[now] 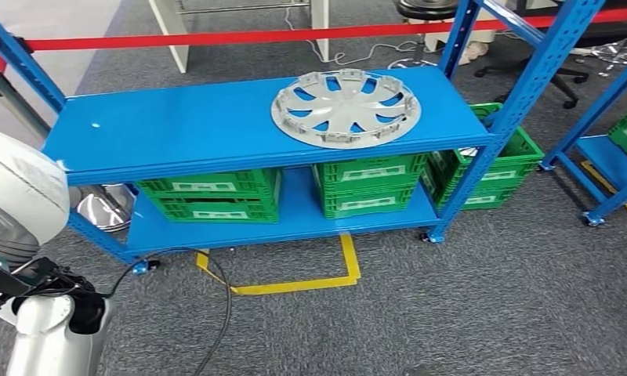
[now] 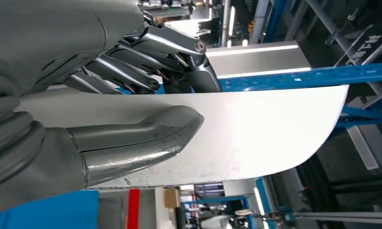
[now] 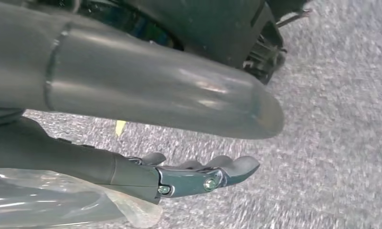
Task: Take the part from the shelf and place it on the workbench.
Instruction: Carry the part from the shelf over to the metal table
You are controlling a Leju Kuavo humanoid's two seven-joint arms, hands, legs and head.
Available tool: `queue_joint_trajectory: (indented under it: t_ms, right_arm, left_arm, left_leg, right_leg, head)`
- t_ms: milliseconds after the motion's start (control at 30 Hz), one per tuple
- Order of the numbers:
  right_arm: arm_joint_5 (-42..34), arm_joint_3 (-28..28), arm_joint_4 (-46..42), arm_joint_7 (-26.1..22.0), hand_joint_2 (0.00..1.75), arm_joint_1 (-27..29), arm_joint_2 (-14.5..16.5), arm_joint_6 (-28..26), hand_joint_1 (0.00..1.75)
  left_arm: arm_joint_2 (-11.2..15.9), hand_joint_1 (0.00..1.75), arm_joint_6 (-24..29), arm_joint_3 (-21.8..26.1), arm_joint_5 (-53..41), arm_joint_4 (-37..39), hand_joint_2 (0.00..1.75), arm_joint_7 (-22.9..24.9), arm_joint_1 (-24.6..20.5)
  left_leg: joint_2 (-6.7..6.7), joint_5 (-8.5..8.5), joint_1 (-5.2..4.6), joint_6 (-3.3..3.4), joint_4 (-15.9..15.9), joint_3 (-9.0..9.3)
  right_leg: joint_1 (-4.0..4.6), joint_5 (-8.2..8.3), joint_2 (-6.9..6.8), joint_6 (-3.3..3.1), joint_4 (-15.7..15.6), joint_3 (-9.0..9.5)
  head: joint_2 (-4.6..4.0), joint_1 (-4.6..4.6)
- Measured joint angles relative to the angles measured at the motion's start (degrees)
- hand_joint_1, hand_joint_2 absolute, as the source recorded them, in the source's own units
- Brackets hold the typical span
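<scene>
Left hand: the left hand [image 2: 132,95] gripped a white curved part [image 2: 256,129], thumb on one face, fingers [image 2: 146,57] on the other.
Right hand: the right hand [image 3: 198,174] hung over grey carpet [image 3: 332,119], fingers extended, grasping nothing.
Shelf: a silver wheel cover [image 1: 346,107] lay flat on the blue shelf [image 1: 177,125].
Below: green crates [image 1: 369,184] sat on the lower tier.

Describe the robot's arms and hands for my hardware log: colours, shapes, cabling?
The left arm is a silver cylinder with a black cable looping off it. The left hand has a grey ribbed cover, a thick grey thumb and darker metallic fingers with visible screws. The right hand looks alike.
</scene>
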Motion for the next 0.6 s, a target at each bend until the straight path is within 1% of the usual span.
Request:
queue_joint_trajectory:
  t_ms: [33, 67, 100, 133, 167, 200, 233, 267, 300, 333, 367, 400, 433, 467, 500, 533, 567, 600]
  right_arm:
    - [0.08, -0.02, 0.0, -0.01, 0.0, 0.02, -0.01, -0.15, 0.0]
    - [0.13, -0.03, 0.0, -0.01, 0.0, 0.03, -0.01, -0.24, 0.0]
    - [0.18, -0.05, 0.0, -0.01, 0.0, 0.02, -0.01, -0.3, 0.0]
    - [0.2, -0.06, 0.0, -0.01, 0.0, 0.0, -0.01, -0.32, 0.0]
    - [0.21, -0.07, 0.0, -0.01, 0.0, -0.02, 0.0, -0.32, 0.0]
    - [0.22, -0.07, 0.0, -0.01, 0.0, -0.03, 0.01, -0.32, 0.0]
    - [0.23, -0.07, 0.0, -0.02, 0.0, -0.03, 0.01, -0.32, 0.0]
    - [0.23, -0.08, 0.0, -0.02, 0.0, -0.03, 0.01, -0.32, 0.0]
    - [0.26, -0.08, 0.0, -0.02, 0.0, -0.05, 0.0, -0.32, 0.0]
    - [0.32, -0.09, -0.01, -0.01, 0.0, -0.09, -0.01, -0.31, 0.0]
    - [0.44, -0.09, -0.01, 0.01, 0.0, -0.13, -0.01, -0.31, 0.0]
    - [0.62, -0.09, -0.02, 0.03, 0.0, -0.15, -0.01, -0.3, 0.0]
    - [0.84, -0.08, -0.02, 0.04, 0.0, -0.11, -0.01, -0.31, 0.0]
    - [1.03, -0.08, -0.01, 0.03, 0.0, 0.0, -0.01, -0.34, 0.0]
    - [1.21, -0.07, -0.01, -0.01, 0.0, 0.14, -0.01, -0.37, 0.0]
    - [1.37, -0.07, 0.0, -0.08, 0.0, 0.26, -0.01, -0.38, 0.0]
    - [1.53, -0.07, 0.0, -0.18, 0.0, 0.34, -0.01, -0.38, 0.0]
    - [1.72, -0.07, 0.0, -0.29, 0.0, 0.32, -0.01, -0.34, 0.0]
  left_arm:
    - [0.01, 1.75, 0.01, 0.03, -0.03, -0.02, 1.75, 0.0, 0.23]
    - [0.02, 1.75, 0.01, 0.05, -0.08, -0.08, 1.75, 0.0, 0.4]
    - [0.04, 1.75, 0.01, 0.08, -0.16, -0.17, 1.75, 0.0, 0.51]
    - [0.05, 1.75, 0.01, 0.09, -0.25, -0.31, 1.75, 0.0, 0.55]
    - [0.05, 1.75, 0.01, 0.09, -0.32, -0.45, 1.75, 0.0, 0.54]
    - [0.04, 1.75, 0.01, 0.09, -0.37, -0.58, 1.75, 0.0, 0.53]
    - [0.04, 1.75, 0.01, 0.09, -0.4, -0.7, 1.75, -0.01, 0.52]
    - [0.04, 1.75, 0.01, 0.1, -0.4, -0.78, 1.75, -0.01, 0.55]
    - [0.04, 1.75, 0.01, 0.11, -0.41, -0.87, 1.75, -0.02, 0.6]
    - [0.05, 1.75, 0.02, 0.12, -0.42, -0.98, 1.75, -0.02, 0.68]
    - [0.08, 1.75, 0.02, 0.12, -0.39, -1.16, 1.75, -0.02, 0.73]
    - [0.09, 1.75, 0.03, 0.05, -0.38, -1.37, 1.75, -0.02, 0.8]
    - [0.11, 1.75, 0.02, -0.08, -0.39, -1.59, 1.75, -0.02, 0.94]
    - [0.14, 1.75, 0.01, -0.22, -0.46, -1.75, 1.75, -0.02, 1.11]
    - [0.15, 1.75, -0.01, -0.36, -0.64, -1.89, 1.75, -0.02, 1.38]
    - [0.18, 1.75, -0.03, -0.44, -0.86, -2.03, 1.75, -0.03, 1.68]
    - [0.2, 1.75, -0.03, -0.45, -1.07, -2.2, 1.75, -0.03, 1.89]
    - [0.23, 1.75, -0.04, -0.46, -1.2, -2.41, 1.75, -0.03, 2.04]
  left_leg:
    - [0.05, -0.34, 0.08, -0.17, 1.78, -0.42]
    - [0.18, 0.46, 0.14, -0.23, 1.42, 0.14]
    - [0.48, 2.12, 0.18, -0.19, -1.08, 1.67]
    - [1.3, 4.02, 0.15, -0.04, -4.91, 3.78]
    - [2.75, 5.3, -0.12, 0.2, -8.66, 5.81]
    - [4.04, 6.0, -0.41, 0.58, -11.5, 7.18]
    - [4.99, 6.08, -0.71, 0.99, -13.16, 7.83]
    - [5.21, 5.83, -0.97, 1.41, -13.66, 7.81]
    - [4.56, 5.9, -0.95, 1.88, -13.95, 7.58]
    - [3.88, 6.04, -0.83, 2.31, -14.23, 7.47]
    - [3.2, 6.27, -0.68, 2.75, -14.45, 7.37]
    - [2.54, 6.52, -0.52, 3.16, -14.67, 7.28]
    - [1.9, 6.71, -0.44, 3.45, -14.76, 7.17]
    - [1.16, 6.83, -0.45, 3.64, -14.75, 7.01]
    - [0.4, 6.91, -0.5, 3.76, -14.72, 6.89]
    - [-0.39, 6.96, -0.55, 3.82, -14.68, 6.83]
    - [-1.2, 6.99, -0.59, 3.84, -14.6, 6.8]
    - [-2.03, 7.0, -0.6, 3.84, -14.49, 6.8]
  right_leg:
    - [0.04, 0.03, -0.52, -0.04, 0.1, -0.17]
    - [0.06, 0.04, -1.05, -0.05, 0.24, -0.3]
    - [0.07, 0.0, -1.6, -0.01, 0.39, -0.36]
    - [0.12, -0.07, -2.13, 0.08, 0.53, -0.37]
    - [0.26, -0.16, -2.67, 0.21, 0.65, -0.39]
    - [0.43, -0.21, -3.23, 0.4, 0.74, -0.43]
    - [0.61, -0.24, -3.81, 0.6, 0.82, -0.49]
    - [0.73, -0.23, -4.46, 0.8, 0.86, -0.56]
    - [0.76, -0.24, -5.11, 1.07, 0.87, -0.55]
    - [0.71, -0.52, -4.95, 1.38, 1.03, -0.69]
    - [0.62, -1.24, -3.91, 1.66, 1.76, -1.08]
    - [0.53, -2.56, -2.33, 1.89, 3.64, -1.99]
    - [0.43, -4.4, -0.45, 2.03, 6.86, -3.54]
    - [0.39, -6.27, 0.84, 2.07, 10.87, -5.39]
    - [0.38, -7.64, 1.43, 2.09, 14.68, -7.21]
    - [0.39, -8.02, 1.67, 2.09, 17.07, -8.42]
    - [0.39, -7.23, 1.8, 2.05, 17.26, -8.64]
    - [0.36, -5.35, 2.05, 1.96, 15.11, -7.77]
  head:
    - [0.0, 0.0]
    - [0.0, -0.01]
    - [0.0, -0.01]
    - [0.0, -0.02]
    - [0.0, -0.03]
    - [0.0, -0.02]
    - [0.0, -0.01]
    - [0.0, 0.03]
    - [0.0, 0.06]
    - [0.0, 0.08]
    - [0.0, 0.14]
    - [0.0, 0.22]
    - [0.0, 0.31]
    - [0.0, 0.38]
    - [0.0, 0.42]
    - [0.0, 0.4]
    - [0.0, 0.4]
    - [0.0, 0.41]
